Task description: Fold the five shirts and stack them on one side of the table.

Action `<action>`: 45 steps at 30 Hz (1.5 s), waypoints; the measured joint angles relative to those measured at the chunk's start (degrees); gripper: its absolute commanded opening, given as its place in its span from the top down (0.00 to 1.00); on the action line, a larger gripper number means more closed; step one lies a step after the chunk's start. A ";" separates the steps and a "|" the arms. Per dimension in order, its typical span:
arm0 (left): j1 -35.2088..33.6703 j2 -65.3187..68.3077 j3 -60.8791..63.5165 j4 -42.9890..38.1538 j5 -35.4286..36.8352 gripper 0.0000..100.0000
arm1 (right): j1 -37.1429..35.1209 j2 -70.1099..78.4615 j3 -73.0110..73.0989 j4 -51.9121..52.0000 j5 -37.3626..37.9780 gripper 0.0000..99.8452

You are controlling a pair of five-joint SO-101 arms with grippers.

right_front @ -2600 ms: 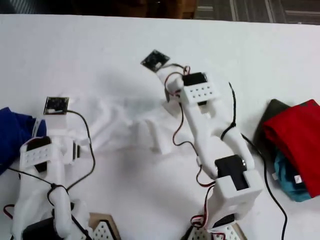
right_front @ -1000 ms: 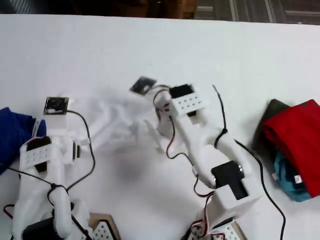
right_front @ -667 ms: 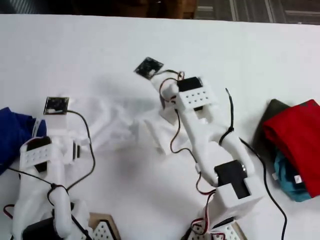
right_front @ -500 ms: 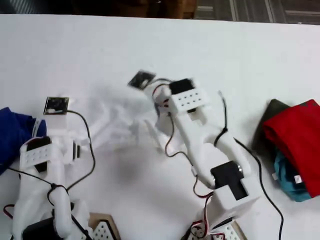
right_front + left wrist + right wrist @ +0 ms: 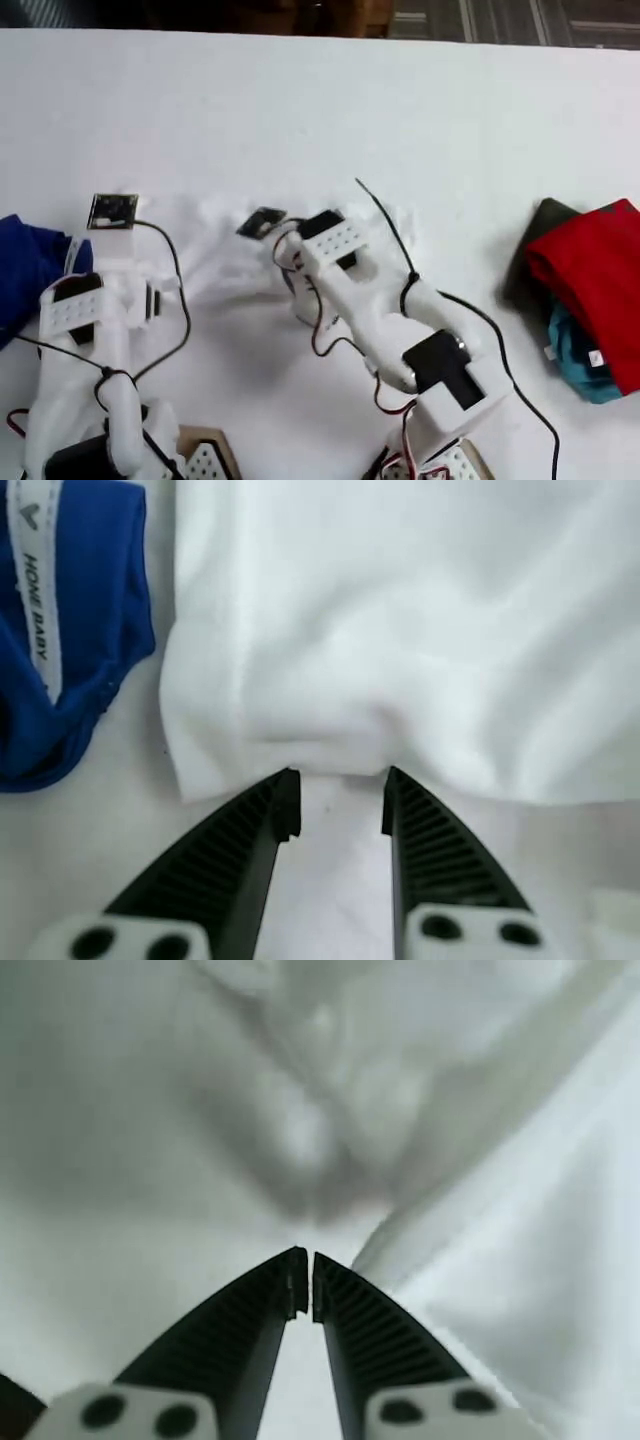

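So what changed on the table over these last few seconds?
The right arm wavered over the white shirt, then drew in toward the left arm and the near edge. Its gripper is now low on the cloth, whose folds have shifted. The left gripper, the blue shirt and the red-topped stack stayed put.

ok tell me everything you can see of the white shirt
The white shirt is soft, thin-looking cloth. It lies crumpled and unfolded on the white table between the two arms, full of creases and loose folds. The left gripper sits open at one straight edge, with the blue shirt close beside that edge. The right gripper is down on the cloth, shut at a bunched crease; whether it pinches any cloth cannot be told.
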 measured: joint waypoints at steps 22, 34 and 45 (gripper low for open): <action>0.00 0.00 0.00 0.00 0.00 0.84 | 9.23 0.00 -11.34 -9.14 0.00 0.98; 0.00 0.00 0.00 0.00 0.00 0.84 | 12.31 9.85 -19.60 -11.96 0.00 0.98; 0.00 -0.44 -0.09 0.53 0.00 0.84 | 10.46 10.20 -44.31 11.52 0.00 0.98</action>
